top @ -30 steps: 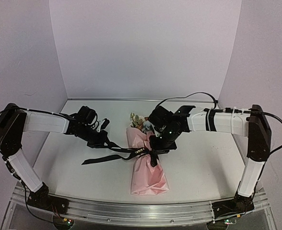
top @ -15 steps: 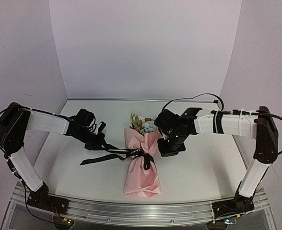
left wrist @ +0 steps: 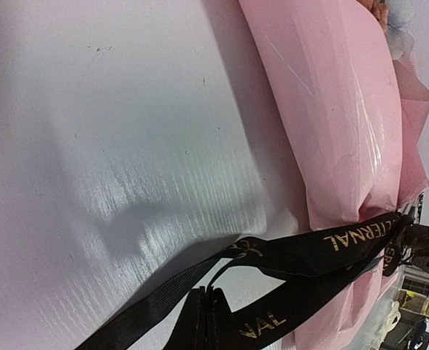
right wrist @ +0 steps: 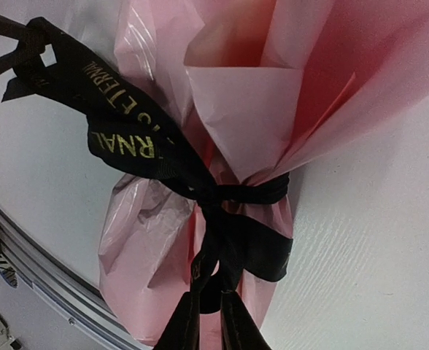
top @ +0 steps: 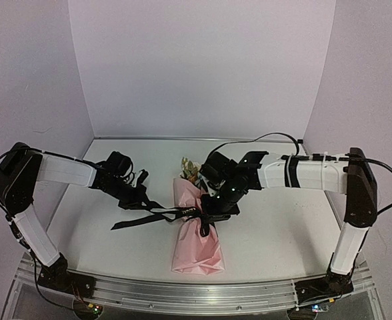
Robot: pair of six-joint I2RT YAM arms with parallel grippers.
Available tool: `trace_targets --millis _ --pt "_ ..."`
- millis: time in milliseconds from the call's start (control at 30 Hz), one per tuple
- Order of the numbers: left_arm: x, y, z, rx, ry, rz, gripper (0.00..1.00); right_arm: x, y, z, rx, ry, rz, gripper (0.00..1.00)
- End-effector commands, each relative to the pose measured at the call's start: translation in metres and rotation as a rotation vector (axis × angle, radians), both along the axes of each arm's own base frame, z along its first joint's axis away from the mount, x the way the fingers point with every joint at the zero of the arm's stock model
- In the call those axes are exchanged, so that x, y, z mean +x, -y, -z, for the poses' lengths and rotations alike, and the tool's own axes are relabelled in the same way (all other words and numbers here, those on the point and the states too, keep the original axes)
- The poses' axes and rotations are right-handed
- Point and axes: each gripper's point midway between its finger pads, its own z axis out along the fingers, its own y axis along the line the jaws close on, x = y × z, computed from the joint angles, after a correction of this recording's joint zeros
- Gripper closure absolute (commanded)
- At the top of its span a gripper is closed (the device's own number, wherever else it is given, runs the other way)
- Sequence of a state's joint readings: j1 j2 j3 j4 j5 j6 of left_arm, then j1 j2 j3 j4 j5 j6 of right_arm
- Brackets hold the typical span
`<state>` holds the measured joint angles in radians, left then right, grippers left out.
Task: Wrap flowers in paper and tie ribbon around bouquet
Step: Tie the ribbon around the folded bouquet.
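left jaws: pressed together on the left tail of the ribbon [top: 163, 215], holding it out sideways from the bundle.
right jaws: only a sliver apart, with the short ribbon tail just under the knot [right wrist: 207, 193] between the tips. Honestly can't tell if I'm actually gripping it or just framing it.
bouquet [top: 197, 233]: lying flat on the bench [top: 283, 227] between my two arms, wide end toward my bases, blooms toward the back wall.
what's in what: the paper [right wrist: 229, 95] is the cone, and the flowers [top: 189, 167] sit inside it. Only the blooms peek out the far end; the stems are hidden.
worry #1: the knot looks like a single cinch. If one side goes slack it probably loosens and the cone springs open.
worry #2: if the left pulls harder than the right, the light bundle likely skids or rolls across the bench.
worry #3: thin glossy paper. Over-tightening could crush or tear the waist.
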<state>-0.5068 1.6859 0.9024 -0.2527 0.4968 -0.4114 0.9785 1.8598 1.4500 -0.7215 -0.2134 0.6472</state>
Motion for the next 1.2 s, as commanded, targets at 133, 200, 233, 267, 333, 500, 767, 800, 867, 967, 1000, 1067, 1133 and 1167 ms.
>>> trace_targets --millis 133,200,233,267,333,500,767,800,867,967,1000,1067,1133,1167 --pt "0.004 0.005 -0.019 -0.041 0.052 0.024 1.00 0.013 -0.009 0.003 -0.006 0.022 0.014 0.89" --pt "0.004 0.005 -0.020 -0.041 0.055 0.027 1.00 0.017 -0.007 0.004 -0.010 0.024 0.024 0.89" --pt "0.004 0.005 -0.020 -0.041 0.056 0.028 1.00 0.018 -0.006 0.004 -0.011 0.025 0.027 0.89" --pt "0.003 0.005 -0.020 -0.041 0.057 0.029 1.00 0.019 -0.006 0.004 -0.012 0.026 0.029 0.89" --pt "0.003 0.005 -0.021 -0.042 0.058 0.031 1.00 0.020 -0.004 0.006 -0.020 0.027 0.030 0.89" --pt "0.003 0.006 -0.022 -0.044 0.059 0.032 1.00 0.021 -0.005 0.010 -0.027 0.016 0.029 0.89" --pt "0.004 0.007 -0.024 -0.048 0.062 0.034 1.00 0.024 -0.004 0.017 -0.048 0.015 0.025 0.89" --pt "0.004 0.007 -0.025 -0.049 0.063 0.035 1.00 0.024 -0.004 0.017 -0.048 0.015 0.025 0.89" --pt "0.004 0.006 -0.024 -0.049 0.063 0.034 1.00 0.025 -0.004 0.016 -0.049 0.017 0.027 0.90" --pt "0.004 0.006 -0.025 -0.048 0.066 0.034 1.00 0.025 -0.004 0.013 -0.050 0.021 0.023 0.94" --pt "0.004 0.006 -0.025 -0.047 0.066 0.033 1.00 0.025 -0.004 0.012 -0.051 0.023 0.019 0.96" --pt "0.005 0.004 -0.024 -0.038 0.067 0.023 1.00 0.024 -0.004 0.007 -0.051 0.029 0.008 1.00" --pt "0.006 0.003 -0.023 -0.030 0.067 0.016 1.00 0.024 -0.002 0.002 -0.053 0.038 0.003 1.00" --pt "0.006 0.002 -0.022 -0.025 0.066 0.011 1.00 0.024 -0.001 -0.001 -0.053 0.044 0.000 1.00"
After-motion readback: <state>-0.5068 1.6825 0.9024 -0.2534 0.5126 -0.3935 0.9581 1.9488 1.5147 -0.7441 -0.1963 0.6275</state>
